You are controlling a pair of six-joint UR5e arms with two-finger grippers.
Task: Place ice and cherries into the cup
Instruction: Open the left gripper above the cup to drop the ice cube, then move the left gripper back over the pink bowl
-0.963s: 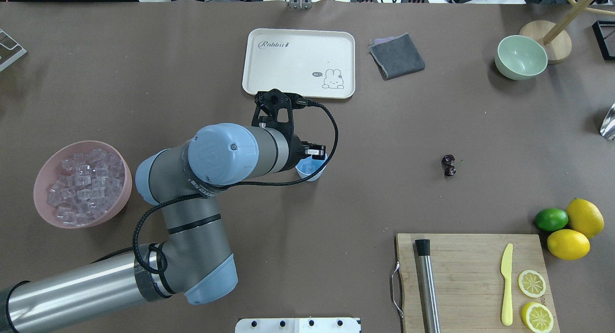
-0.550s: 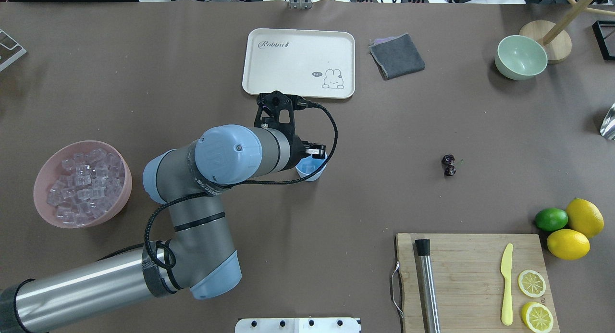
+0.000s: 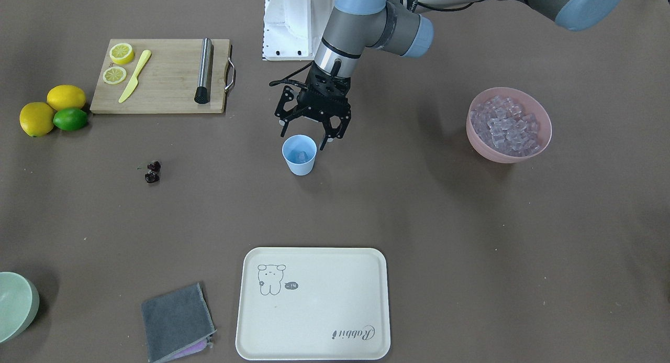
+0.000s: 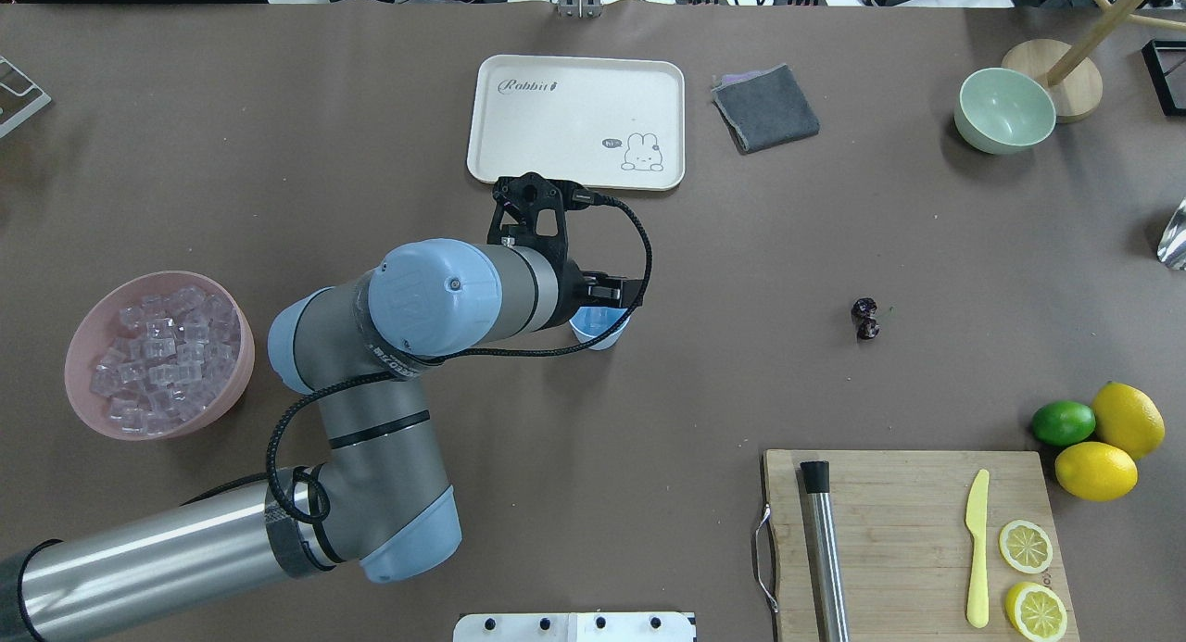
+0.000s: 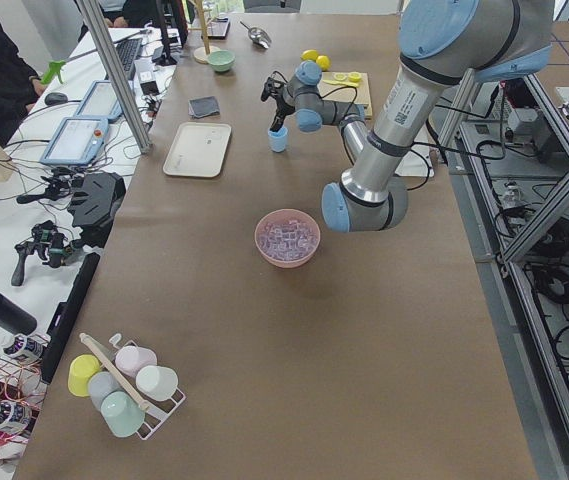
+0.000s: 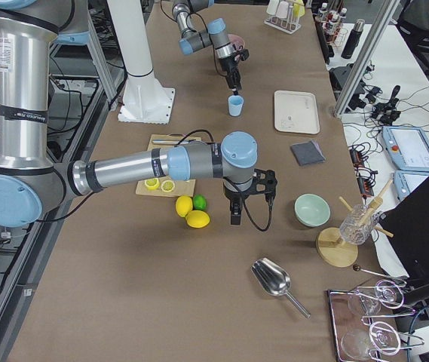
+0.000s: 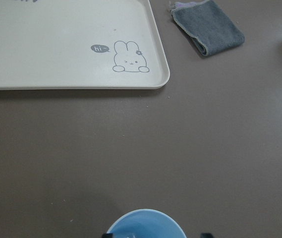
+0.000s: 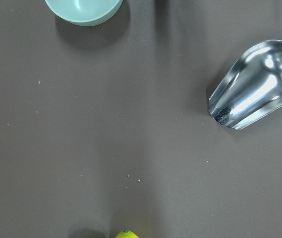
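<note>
At the far left of the overhead view, the ice point(image 4: 162, 359) is heaped in a pink bowl point(image 4: 78, 383) set on the worktop point(image 4: 741, 253). Near the middle, the cup point(image 4: 600, 332) is stood upright, and one ice cube point(image 3: 301, 155) is seen lying inside it in the front-facing view. The left gripper point(image 3: 306, 134) is held just above the cup, its fingers spread wide and nothing gripped between them. Farther right, the cherries point(image 4: 865, 318) are laid together on the bare worktop, well apart from the cup. The right gripper point(image 6: 235, 219) is shown only in the right side view, pointed down just beside two lemons point(image 6: 197, 219) and a lime point(image 6: 200, 202). Whether it is wide or narrow cannot be told.
</note>
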